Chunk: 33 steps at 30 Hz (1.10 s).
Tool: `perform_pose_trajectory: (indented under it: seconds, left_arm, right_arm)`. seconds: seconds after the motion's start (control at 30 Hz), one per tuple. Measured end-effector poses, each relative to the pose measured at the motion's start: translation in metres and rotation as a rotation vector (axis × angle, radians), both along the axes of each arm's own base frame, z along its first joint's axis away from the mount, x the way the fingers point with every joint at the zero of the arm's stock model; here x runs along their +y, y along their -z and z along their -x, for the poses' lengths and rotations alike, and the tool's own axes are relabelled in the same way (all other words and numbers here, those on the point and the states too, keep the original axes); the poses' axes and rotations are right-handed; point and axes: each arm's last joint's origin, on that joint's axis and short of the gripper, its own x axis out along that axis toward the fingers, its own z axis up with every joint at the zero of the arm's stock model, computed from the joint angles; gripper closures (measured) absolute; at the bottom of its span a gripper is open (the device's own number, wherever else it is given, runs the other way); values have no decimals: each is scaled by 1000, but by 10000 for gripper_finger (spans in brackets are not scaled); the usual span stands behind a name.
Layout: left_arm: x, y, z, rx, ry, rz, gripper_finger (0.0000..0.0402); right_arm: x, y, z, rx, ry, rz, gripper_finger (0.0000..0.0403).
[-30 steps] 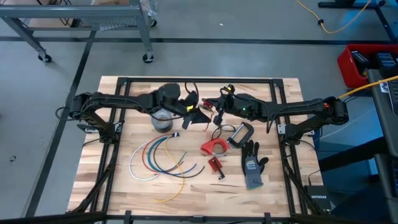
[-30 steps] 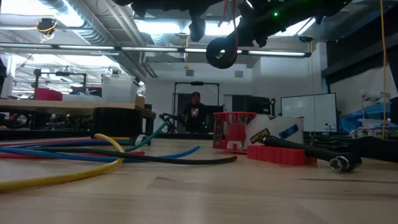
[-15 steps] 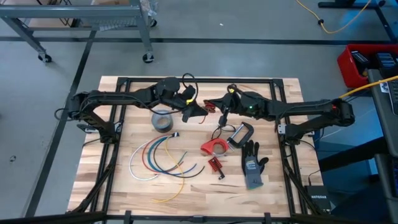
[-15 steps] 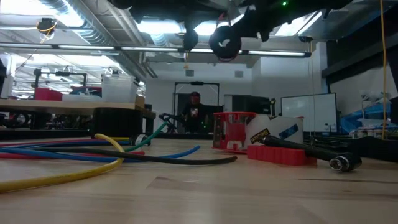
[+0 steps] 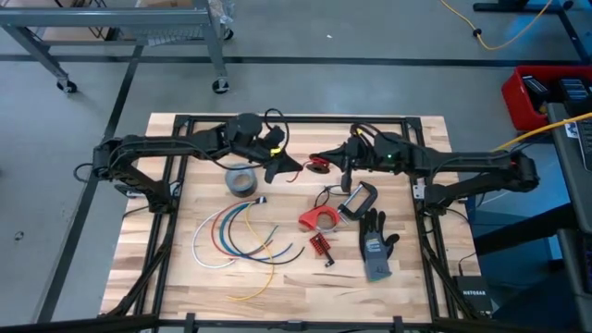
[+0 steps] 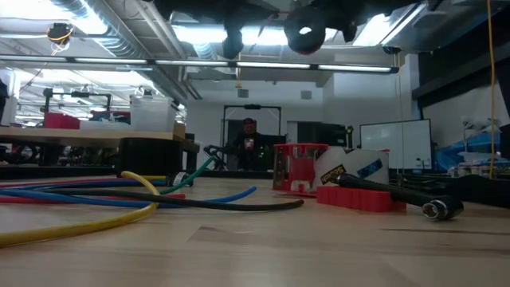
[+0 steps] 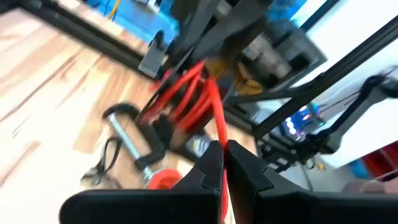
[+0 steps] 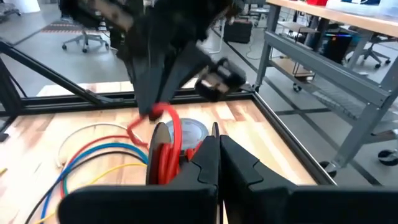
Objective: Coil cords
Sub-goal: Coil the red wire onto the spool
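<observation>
Both tools moved apart with red cord above table

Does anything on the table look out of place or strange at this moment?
Nothing looks spilled or damaged. Several cords lie loose and uncoiled on the table, while the red cord hangs in a coil above it, pinched between the left tool and the right tool.

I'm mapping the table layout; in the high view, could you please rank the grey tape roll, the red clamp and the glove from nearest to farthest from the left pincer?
From the left pincer:
1. Grey tape roll, just left of it.
2. Red clamp, toward the table's middle.
3. Glove, far right, near the front.
</observation>
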Motion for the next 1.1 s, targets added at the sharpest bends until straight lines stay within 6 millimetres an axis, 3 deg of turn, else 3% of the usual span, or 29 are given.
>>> perform_pose_trajectory:
  seconds: [0.2, 0.87, 1.1]
  left_arm:
    - [-7, 8, 1, 77, -33, -60, 401]
    - [-38, 7, -8, 65, -229, -418, 401]
    - [-44, 8, -16, 11, -197, -546, 390]
  right_arm:
    - [1, -9, 7, -48, -1, 4, 400]
    - [0, -34, 7, -310, 36, 17, 400]
    - [0, -37, 7, -342, 37, 23, 400]
